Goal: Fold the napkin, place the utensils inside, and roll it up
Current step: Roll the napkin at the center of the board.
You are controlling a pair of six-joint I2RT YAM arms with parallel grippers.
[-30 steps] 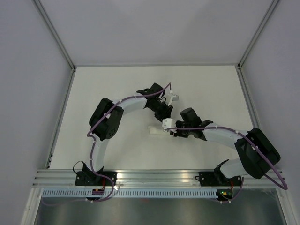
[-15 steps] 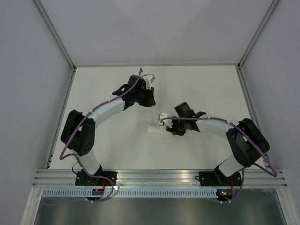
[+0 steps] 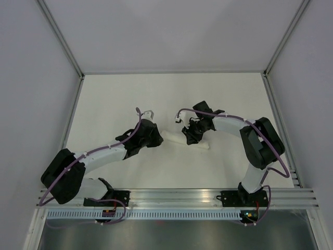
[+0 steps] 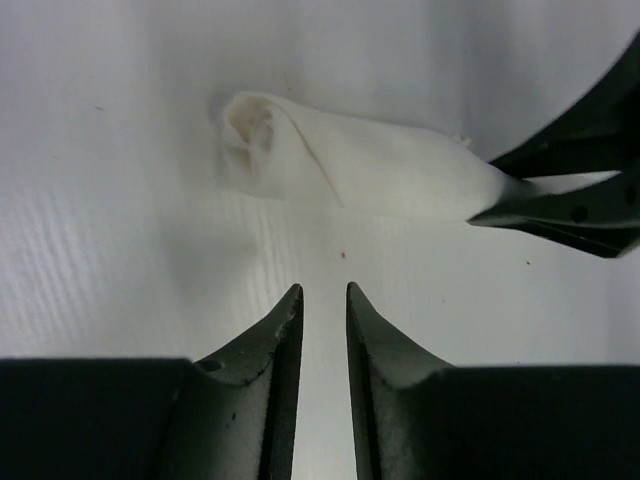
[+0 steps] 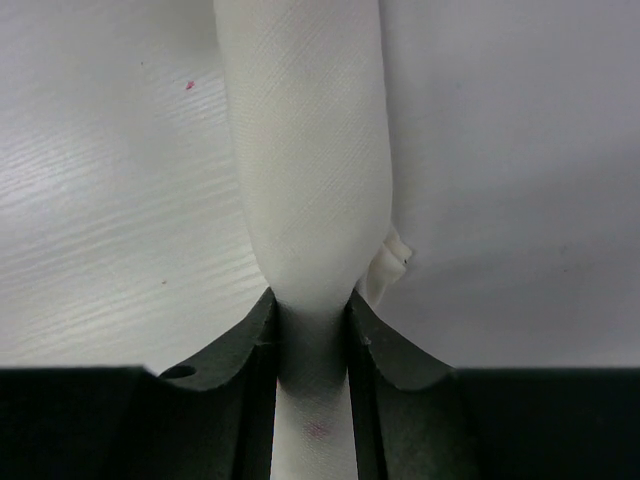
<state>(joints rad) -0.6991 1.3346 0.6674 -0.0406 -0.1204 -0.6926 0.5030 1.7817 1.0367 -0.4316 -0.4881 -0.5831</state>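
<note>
— Right gripper [image 5: 311, 300] is clamped across the rolled napkin [image 5: 305, 150], fingers pinching the cloth narrow at the grip. Roll lies flat on the table [image 3: 104, 104], about mid-table, slanting between the two arms.

— And the left gripper [image 4: 323, 290]?

— Fingers almost together, only a slim gap, nothing between them. It hovers above the table just beside the near end of the roll and is not touching it, as far as the left wrist view shows.

— Utensils?

— Not visible in any view. The open end [image 4: 245, 125] shows folded cloth only. I cannot tell whether they sit inside.

— Defects noted?

— One loose corner [image 5: 392, 255] sticks out at the side of the roll, next to the right gripper's fingers. Layers at the open end look slack rather than tight.

— Risks from here, in your judgement?

— First, unrolling. If the right gripper lets go quickly, the pinched cloth could spring back, and the loose corner gives the layers a place to start peeling. Second, dragging. Cloth may cling to the fingers on release and pull the roll askew. Third, the left gripper. A push on the end from that position could telescope the layers or shove the roll sideways against the clamp. Fourth, if the roll is lifted with one end low, anything inside could slide out through the open end.

— Recommendation?

— Slow, straight release, roll kept flat on the table, and no contact from the left side unless it presses down on the loose corner
</note>
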